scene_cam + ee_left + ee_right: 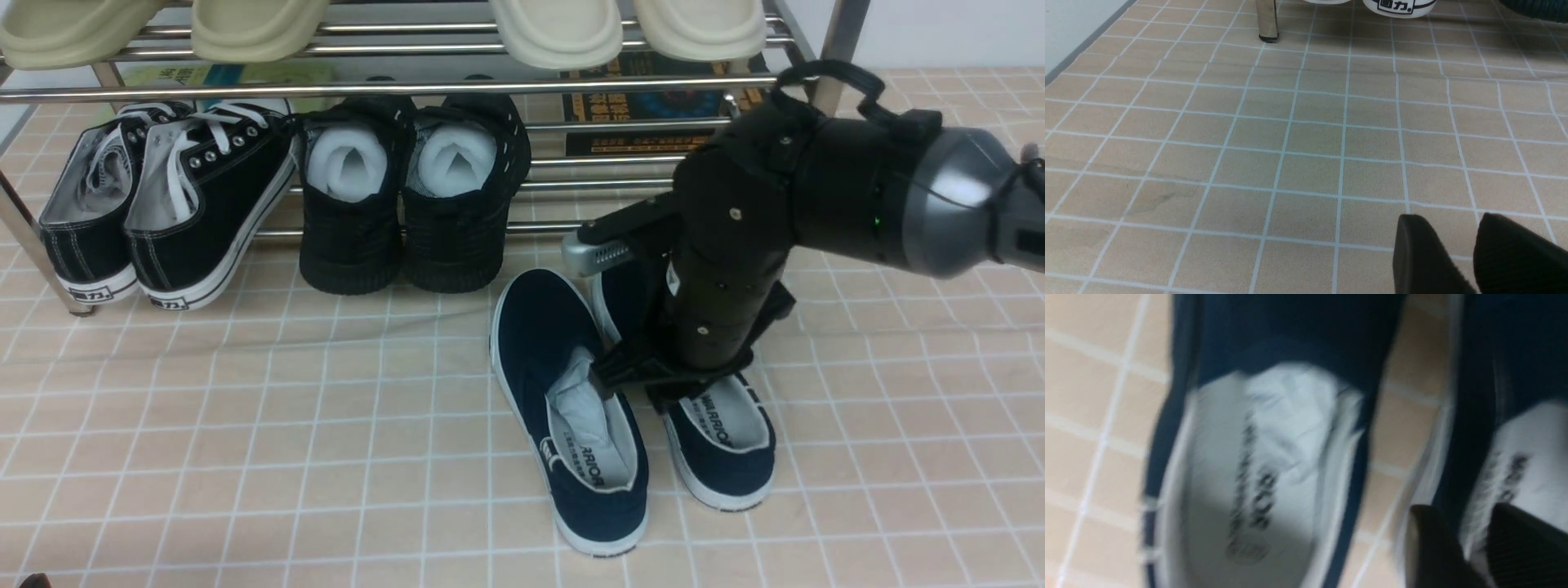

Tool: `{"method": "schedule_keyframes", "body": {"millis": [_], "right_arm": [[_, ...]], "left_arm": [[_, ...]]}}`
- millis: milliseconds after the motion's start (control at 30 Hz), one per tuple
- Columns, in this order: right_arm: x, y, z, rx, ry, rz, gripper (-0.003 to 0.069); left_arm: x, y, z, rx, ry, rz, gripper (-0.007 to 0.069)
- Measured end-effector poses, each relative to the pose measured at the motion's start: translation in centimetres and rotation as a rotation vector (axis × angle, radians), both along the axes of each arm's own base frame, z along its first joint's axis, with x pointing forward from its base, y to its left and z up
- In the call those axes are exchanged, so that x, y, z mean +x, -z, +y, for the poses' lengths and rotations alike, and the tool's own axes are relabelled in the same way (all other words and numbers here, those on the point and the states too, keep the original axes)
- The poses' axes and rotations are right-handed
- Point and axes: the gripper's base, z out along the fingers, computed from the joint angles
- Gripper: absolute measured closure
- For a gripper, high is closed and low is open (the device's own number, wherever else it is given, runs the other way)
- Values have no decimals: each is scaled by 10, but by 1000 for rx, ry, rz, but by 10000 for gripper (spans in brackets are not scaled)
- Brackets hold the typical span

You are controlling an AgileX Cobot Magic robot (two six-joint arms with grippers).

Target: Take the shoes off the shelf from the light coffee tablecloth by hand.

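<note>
Shoes: both navy slip-ons, the shoes [535,343], lie side by side on the light coffee tablecloth [245,425], just in front of the shelf [408,88] at its right end, toes toward it and heels toward me. Crumpled paper shows in the one nearer the shelf's middle

Right claw: the right claw [1466,510] is down at the collar of the other shoe, the one nearer the shelf's right end. Its tips stand on either side of that shoe's inner side wall. The wrist picture is blurred, so I cannot tell whether they are pinching the wall or have let go of it

Left claw: the left claw [1451,218] is low over bare cloth in front of the shelf's left end, tips a little apart with nothing between them

Neighbours: the black lace-up sneakers [204,204] and the all-black shoes [408,212] sit on the shelf's lowest tier, and pale slippers [555,33] on the tier above

Done: I judge the main work finished, since both shoes are off the bars and resting on the cloth

Left: as I read it, only freeing the right claw from the collar and lifting the arm away from the shelf

Watch: pulling away with the wall caught between the tips could drag that shoe against its mate
</note>
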Motion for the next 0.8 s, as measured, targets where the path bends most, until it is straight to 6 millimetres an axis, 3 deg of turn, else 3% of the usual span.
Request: {"method": "schedule_keyframes", "body": {"millis": [167, 333, 467, 500, 533, 667, 800], "right_arm": [[-14, -10, 3, 47, -148, 80, 347], [-30, -53, -9, 81, -209, 7, 448], [-53, -102, -34, 66, -233, -100, 592], [-54, -104, -36, 64, -228, -102, 599], [-66, -124, -47, 68, -230, -149, 650], [-98, -166, -72, 134, -212, -260, 675], [-138, -186, -103, 182, -209, -342, 675]], "left_arm": [[0, 0, 0, 0, 0, 0, 384], [0, 0, 0, 0, 0, 0, 384], [0, 0, 0, 0, 0, 0, 384], [0, 0, 0, 0, 0, 0, 384], [0, 0, 0, 0, 0, 0, 384], [0, 0, 0, 0, 0, 0, 384], [0, 0, 0, 0, 0, 0, 384]]}}
